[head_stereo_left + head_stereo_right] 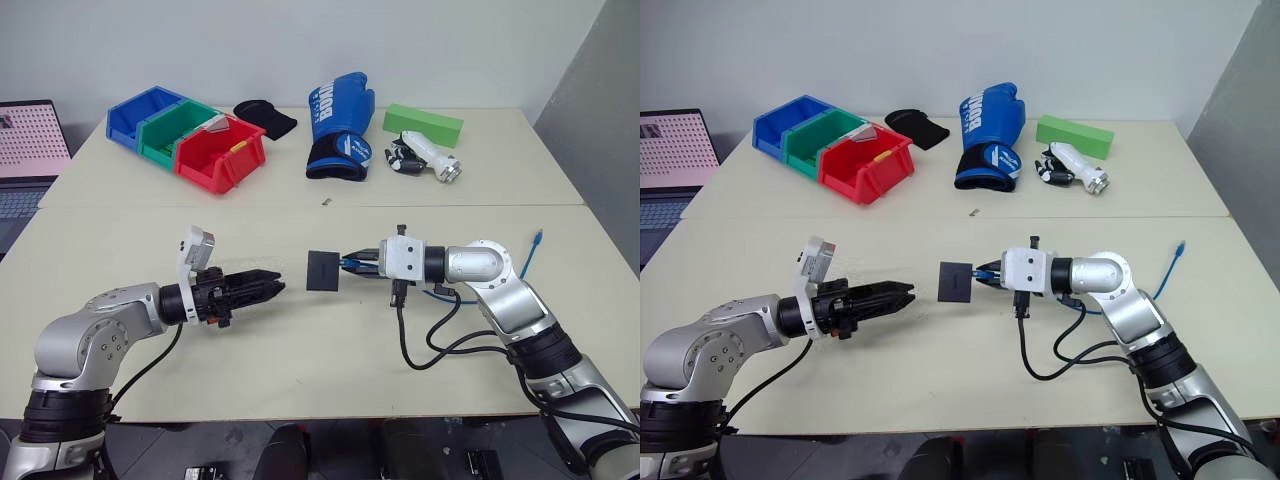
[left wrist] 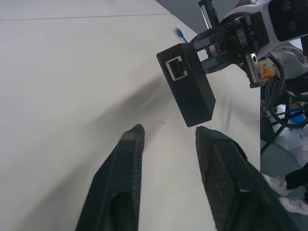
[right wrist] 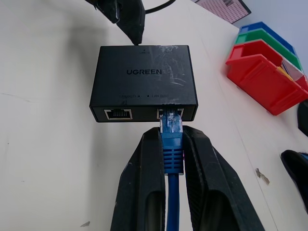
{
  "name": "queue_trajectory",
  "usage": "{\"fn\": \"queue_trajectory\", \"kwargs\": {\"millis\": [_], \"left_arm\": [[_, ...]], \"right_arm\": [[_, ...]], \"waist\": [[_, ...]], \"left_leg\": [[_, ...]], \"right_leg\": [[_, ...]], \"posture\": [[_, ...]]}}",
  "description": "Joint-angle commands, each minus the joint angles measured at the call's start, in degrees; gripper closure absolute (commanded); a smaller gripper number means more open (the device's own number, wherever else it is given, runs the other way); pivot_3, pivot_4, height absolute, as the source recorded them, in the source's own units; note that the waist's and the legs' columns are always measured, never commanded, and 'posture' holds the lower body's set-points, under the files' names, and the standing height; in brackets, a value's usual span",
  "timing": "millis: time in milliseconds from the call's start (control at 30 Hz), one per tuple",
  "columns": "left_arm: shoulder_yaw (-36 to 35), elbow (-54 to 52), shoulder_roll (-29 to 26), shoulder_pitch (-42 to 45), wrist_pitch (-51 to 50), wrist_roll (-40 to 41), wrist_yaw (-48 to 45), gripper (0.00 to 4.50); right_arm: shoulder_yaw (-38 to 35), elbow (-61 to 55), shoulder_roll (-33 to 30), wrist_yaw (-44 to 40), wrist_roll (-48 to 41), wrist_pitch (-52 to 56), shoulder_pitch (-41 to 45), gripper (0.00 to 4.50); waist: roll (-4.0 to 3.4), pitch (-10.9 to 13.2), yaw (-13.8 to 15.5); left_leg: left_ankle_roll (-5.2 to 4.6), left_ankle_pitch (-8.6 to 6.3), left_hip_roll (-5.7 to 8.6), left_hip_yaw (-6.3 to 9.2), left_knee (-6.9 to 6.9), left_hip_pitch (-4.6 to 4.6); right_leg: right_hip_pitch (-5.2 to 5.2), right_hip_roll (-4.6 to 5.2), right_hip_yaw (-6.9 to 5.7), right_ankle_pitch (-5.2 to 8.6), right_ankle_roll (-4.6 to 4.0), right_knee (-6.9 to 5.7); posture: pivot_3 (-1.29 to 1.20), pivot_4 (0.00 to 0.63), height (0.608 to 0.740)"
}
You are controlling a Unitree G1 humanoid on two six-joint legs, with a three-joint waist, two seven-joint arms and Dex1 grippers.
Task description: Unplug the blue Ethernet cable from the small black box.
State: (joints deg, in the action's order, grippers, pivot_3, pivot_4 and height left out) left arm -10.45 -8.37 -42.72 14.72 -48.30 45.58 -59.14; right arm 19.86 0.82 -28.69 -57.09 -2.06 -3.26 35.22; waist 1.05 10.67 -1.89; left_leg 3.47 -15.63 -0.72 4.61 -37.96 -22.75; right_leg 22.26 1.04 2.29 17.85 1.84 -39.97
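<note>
We've got the small black box (image 1: 323, 270) hanging above the table (image 1: 300, 360), the blue Ethernet cable (image 3: 172, 144) plugged into one of its ports. Our right gripper (image 3: 172, 137) is clamped on the cable's plug, carrying the box. Our left gripper (image 2: 166, 137) sits just short of the box, fingers apart, not touching. Bare tabletop lies below and toward the near edge. Well back stand coloured bins (image 1: 190, 135), a blue boxing glove (image 1: 340, 125), a green block (image 1: 423, 124).
</note>
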Motion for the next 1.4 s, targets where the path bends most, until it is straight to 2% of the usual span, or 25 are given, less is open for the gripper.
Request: {"fn": "queue_trajectory", "kwargs": {"millis": [33, 133, 167, 200, 733, 800, 867, 1233, 1400], "left_arm": [[-3.7, -1.4, 1.2, 1.1, -5.1, 7.3, 1.3, 2.15], [-5.4, -2.5, 2.7, 0.7, -10.6, 13.9, 3.1, 1.73], [-5.5, -3.0, 3.2, 0.4, -11.8, 15.3, 3.6, 1.44], [-5.5, -3.3, 3.6, 0.1, -12.6, 16.3, 4.1, 1.40], [-4.1, -1.2, 8.4, 2.7, -12.8, 17.4, 9.0, 1.40], [-3.8, -0.9, 8.7, 3.0, -12.6, 17.2, 9.0, 1.75], [-3.5, -1.2, 8.5, 3.2, -12.3, 16.7, 8.7, 1.91], [-4.8, -2.0, 1.9, -1.5, -9.8, 13.9, 1.9, 1.91], [-6.1, -1.2, 0.8, -1.8, -7.7, 12.9, 1.3, 0.97]], "right_arm": [[-1.1, -1.6, 0.1, -0.4, 0.1, -1.9, 1.8, 4.26], [-0.7, -1.7, 0.5, 0.0, 1.1, -3.7, 2.4, 4.26], [-0.6, -1.8, 0.8, 0.1, 1.5, -4.5, 2.6, 4.26], [-0.3, -1.9, 1.0, 0.2, 1.9, -5.3, 2.8, 4.26], [0.8, -3.2, 2.1, -0.2, 4.4, -9.9, 3.2, 4.26], [0.6, -3.4, 2.3, -0.2, 4.2, -10.0, 3.3, 4.26], [0.5, -3.4, 2.3, -0.4, 4.1, -10.2, 3.2, 4.26], [-0.7, -3.2, 0.2, -1.1, 4.0, -10.9, 2.9, 4.26], [-1.1, -3.0, -0.6, -1.0, 3.6, -11.3, 3.1, 4.26]], "waist": [[0.00, 0.0, 0.0], [0.00, 0.0, -0.1], [0.00, 0.0, -0.1], [0.00, 0.0, -0.1], [0.01, 0.0, 0.0], [0.01, 0.0, 0.0], [0.01, 0.0, 0.0], [0.01, 0.0, 0.0], [0.01, 0.0, 0.0]], "left_leg": [[0.00, 0.00, 0.00, 0.00, 0.00, 0.00], [0.00, 0.00, -0.01, -0.01, -0.01, 0.00], [0.00, 0.00, -0.02, 0.00, -0.01, 0.00], [0.00, 0.00, -0.02, 0.00, -0.01, 0.00], [0.03, 0.02, -0.01, 0.00, -0.04, 0.02], [0.03, 0.02, -0.01, 0.00, -0.04, 0.02], [0.05, 0.02, -0.01, 0.01, -0.04, 0.02], [0.11, 0.06, -0.01, 0.00, -0.02, 0.02], [0.04, 0.02, 0.00, 0.00, -0.03, 0.02]], "right_leg": [[0.00, 0.00, -0.01, 0.00, 0.00, 0.00], [0.00, 0.02, 0.01, 0.00, 0.00, 0.00], [0.00, 0.03, 0.01, 0.00, 0.00, 0.00], [0.00, 0.03, 0.01, 0.00, 0.00, -0.01], [-0.02, 0.05, 0.01, 0.00, 0.00, -0.02], [-0.01, 0.05, 0.01, 0.00, 0.00, -0.01], [-0.01, 0.05, 0.01, 0.00, 0.00, -0.01], [-0.01, 0.05, 0.02, 0.00, 0.00, -0.01], [-0.01, 0.05, 0.01, 0.00, 0.00, -0.01]], "posture": [[0.00, 0.150, 0.740], [0.00, 0.150, 0.740], [0.00, 0.150, 0.740], [0.00, 0.150, 0.740], [0.00, 0.150, 0.740], [0.00, 0.150, 0.740], [0.00, 0.150, 0.740], [0.00, 0.150, 0.740], [0.00, 0.150, 0.740]]}}
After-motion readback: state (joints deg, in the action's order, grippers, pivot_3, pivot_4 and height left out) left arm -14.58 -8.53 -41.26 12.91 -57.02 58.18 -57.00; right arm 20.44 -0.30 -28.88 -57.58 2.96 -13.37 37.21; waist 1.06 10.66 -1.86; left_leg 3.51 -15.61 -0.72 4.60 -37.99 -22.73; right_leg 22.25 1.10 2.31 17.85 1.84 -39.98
